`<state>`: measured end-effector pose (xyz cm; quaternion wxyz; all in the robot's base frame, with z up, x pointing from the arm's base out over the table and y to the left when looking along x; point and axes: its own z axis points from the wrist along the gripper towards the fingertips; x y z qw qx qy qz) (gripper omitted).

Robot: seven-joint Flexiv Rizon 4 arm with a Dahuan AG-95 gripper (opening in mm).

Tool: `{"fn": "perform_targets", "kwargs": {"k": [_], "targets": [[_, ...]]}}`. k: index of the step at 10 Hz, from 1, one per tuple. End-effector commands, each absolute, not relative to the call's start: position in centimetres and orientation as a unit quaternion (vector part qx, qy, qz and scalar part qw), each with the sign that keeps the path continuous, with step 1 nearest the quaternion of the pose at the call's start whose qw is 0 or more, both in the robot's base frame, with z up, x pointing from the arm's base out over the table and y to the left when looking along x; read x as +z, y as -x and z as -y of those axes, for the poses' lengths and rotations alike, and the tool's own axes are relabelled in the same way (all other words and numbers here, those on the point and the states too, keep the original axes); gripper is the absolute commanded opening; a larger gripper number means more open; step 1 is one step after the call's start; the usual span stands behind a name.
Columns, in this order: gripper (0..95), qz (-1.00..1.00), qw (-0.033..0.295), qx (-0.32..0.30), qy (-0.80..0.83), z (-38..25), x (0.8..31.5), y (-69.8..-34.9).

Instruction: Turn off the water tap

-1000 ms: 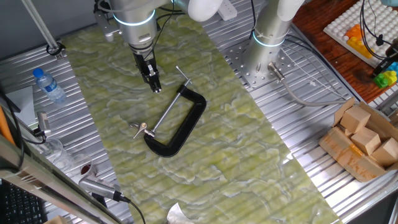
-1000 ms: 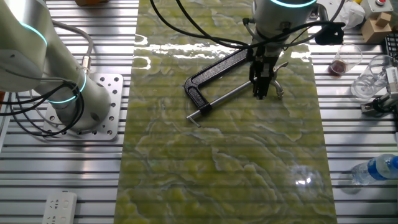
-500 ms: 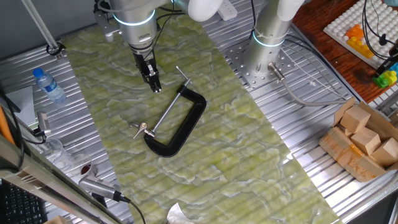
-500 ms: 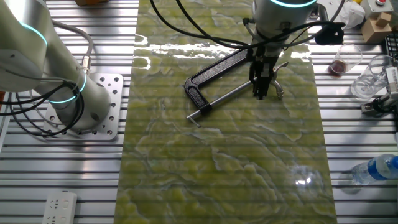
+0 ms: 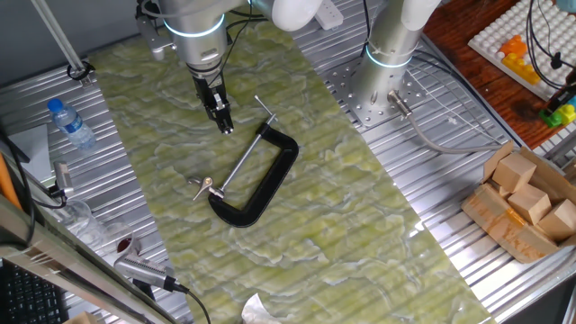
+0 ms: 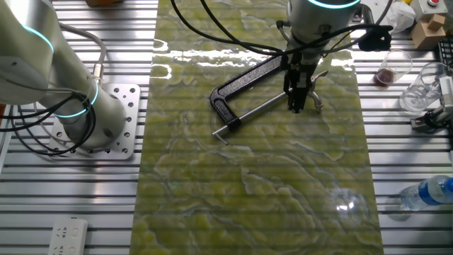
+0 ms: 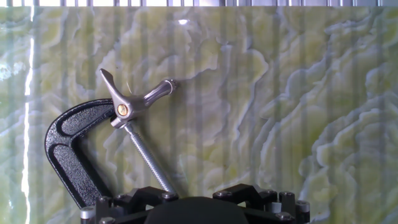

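Water tap flat on bench, centre; end effector at its 11 o'clock, fingers together, apart from it.

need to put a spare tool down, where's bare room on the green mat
Bare green marbled mat lies between the black C-shaped clamp and the brown cardboard boxes. It is crowded near the clamp, where the gripper hangs above the mat beside the clamp's silver screw.

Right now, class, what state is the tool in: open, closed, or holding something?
Tool: fingertips look pressed together, so apparently closed, holding nothing, hanging clear of the water tap on the table.
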<state>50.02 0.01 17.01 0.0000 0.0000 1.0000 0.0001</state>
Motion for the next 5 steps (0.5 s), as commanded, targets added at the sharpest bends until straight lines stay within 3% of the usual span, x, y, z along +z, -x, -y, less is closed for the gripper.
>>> {"fn": "perform_targets", "kwargs": {"k": [1,5], "targets": [[0.0,-0.995,-0.005,0.037,0.095,0.00,17.00,-50.00],[0.0,-0.994,-0.013,0.033,0.102,-0.02,17.04,-49.98]]}}
